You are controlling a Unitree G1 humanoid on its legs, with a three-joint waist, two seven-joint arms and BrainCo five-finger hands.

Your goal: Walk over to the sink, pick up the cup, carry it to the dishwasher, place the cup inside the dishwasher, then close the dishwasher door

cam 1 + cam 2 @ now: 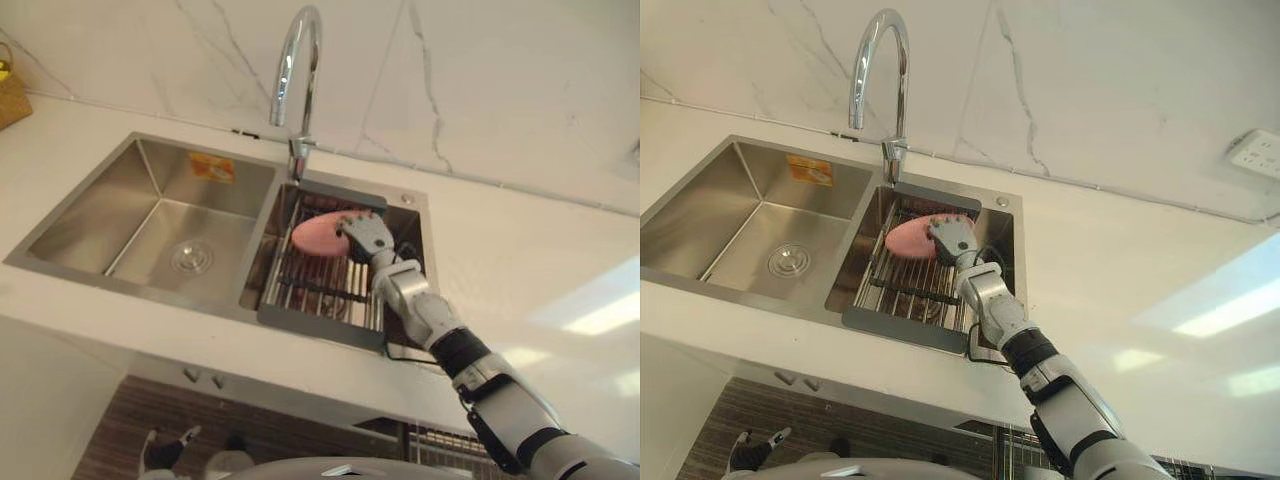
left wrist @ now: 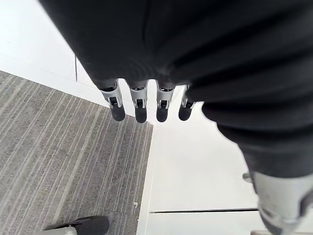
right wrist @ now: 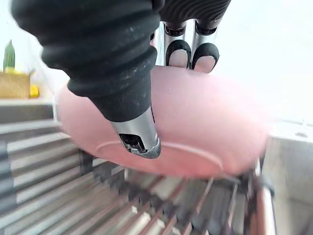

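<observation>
A pink cup [image 1: 313,236] lies on its side on the wire rack [image 1: 320,292] in the right basin of the steel sink [image 1: 90,215]. My right hand [image 1: 368,236] reaches down into that basin. In the right wrist view its fingers [image 3: 205,52] curl over the far side of the cup [image 3: 210,127] while the thumb [image 3: 135,133] presses the near side. The cup still rests on the rack bars. Down beside the white cabinet [image 2: 195,171], my left hand [image 2: 139,105] hangs above the grey striped floor [image 2: 58,156], fingers relaxed and holding nothing.
A tall curved faucet [image 1: 296,70] rises behind the divider between the basins. The left basin [image 1: 160,230] holds just its drain. White countertop [image 1: 520,280] surrounds the sink, with a woven basket [image 1: 10,95] at far left. A wire dishwasher rack [image 1: 1015,452] shows below the counter edge.
</observation>
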